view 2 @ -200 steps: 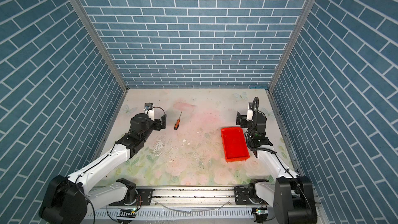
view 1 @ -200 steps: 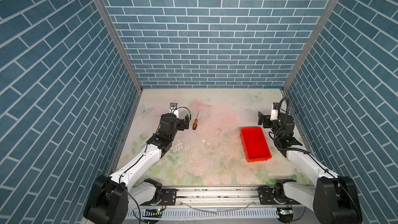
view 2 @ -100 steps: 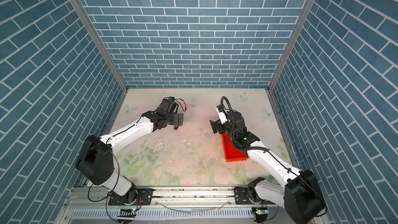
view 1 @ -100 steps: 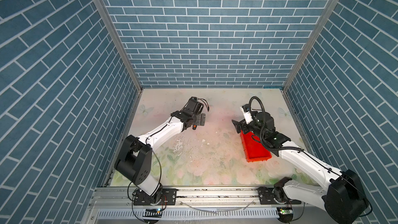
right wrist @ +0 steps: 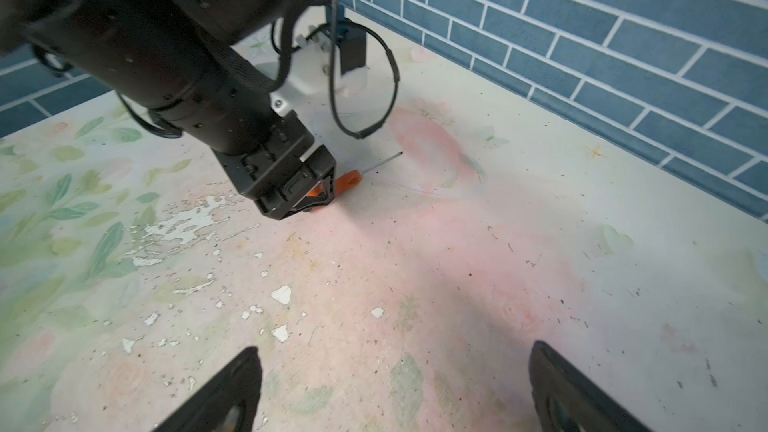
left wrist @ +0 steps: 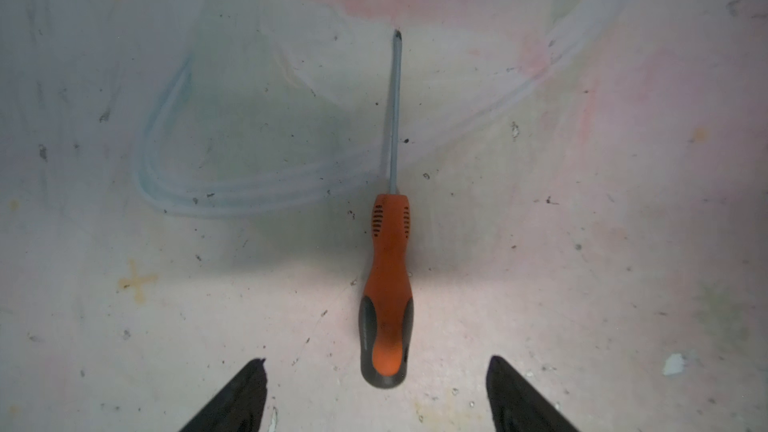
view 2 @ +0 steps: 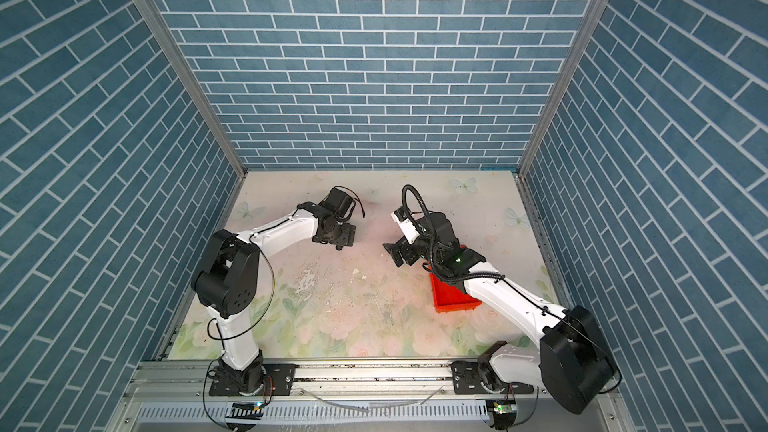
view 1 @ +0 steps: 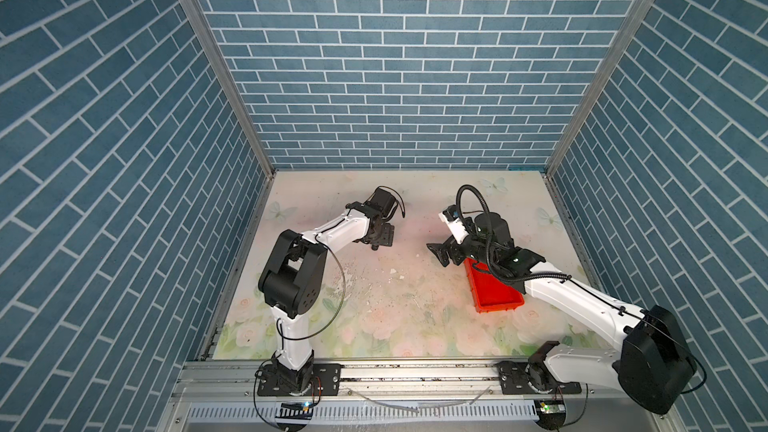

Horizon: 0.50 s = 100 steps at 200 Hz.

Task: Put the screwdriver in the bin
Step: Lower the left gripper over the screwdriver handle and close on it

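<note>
Screwdriver (left wrist: 388,284) lies flat on the table (left wrist: 582,243), left of centre, not yet lifted. The left gripper (left wrist: 376,363) straddles its handle end, jaws spread, touching nothing. Open table follows, then the right gripper (right wrist: 395,351), spread and empty, beside the red bin (view 1: 494,297); all carrying remains.

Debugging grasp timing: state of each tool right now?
left tool: open, straddling the screwdriver handle, not gripping.
right tool: open, empty.
</note>
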Each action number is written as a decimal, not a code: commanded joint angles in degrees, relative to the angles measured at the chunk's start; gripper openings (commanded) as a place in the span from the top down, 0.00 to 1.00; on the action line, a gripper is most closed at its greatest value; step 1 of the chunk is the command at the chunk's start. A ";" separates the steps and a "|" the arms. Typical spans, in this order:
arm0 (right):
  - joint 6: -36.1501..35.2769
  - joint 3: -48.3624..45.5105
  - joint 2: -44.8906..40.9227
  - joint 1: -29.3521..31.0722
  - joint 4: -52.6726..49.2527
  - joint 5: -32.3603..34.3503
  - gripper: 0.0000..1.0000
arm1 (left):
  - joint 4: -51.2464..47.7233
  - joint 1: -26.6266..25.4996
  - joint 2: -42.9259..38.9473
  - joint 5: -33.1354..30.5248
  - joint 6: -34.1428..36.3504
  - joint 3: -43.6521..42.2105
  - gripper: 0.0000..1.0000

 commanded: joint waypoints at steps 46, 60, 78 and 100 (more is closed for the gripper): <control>-2.49 2.87 1.05 0.33 -1.82 -2.92 0.01 | -1.15 1.73 4.32 1.22 -1.32 2.00 0.43; -2.30 2.87 1.23 0.34 -1.78 -3.27 0.01 | -0.07 1.93 5.06 1.90 -1.52 1.81 0.51; -1.94 2.87 1.56 0.32 -1.68 -3.39 0.01 | 0.66 2.08 6.16 2.79 -1.79 2.13 0.56; -1.85 2.79 1.54 0.32 -1.69 -3.39 0.01 | 1.32 2.08 7.22 3.78 -2.05 2.41 0.61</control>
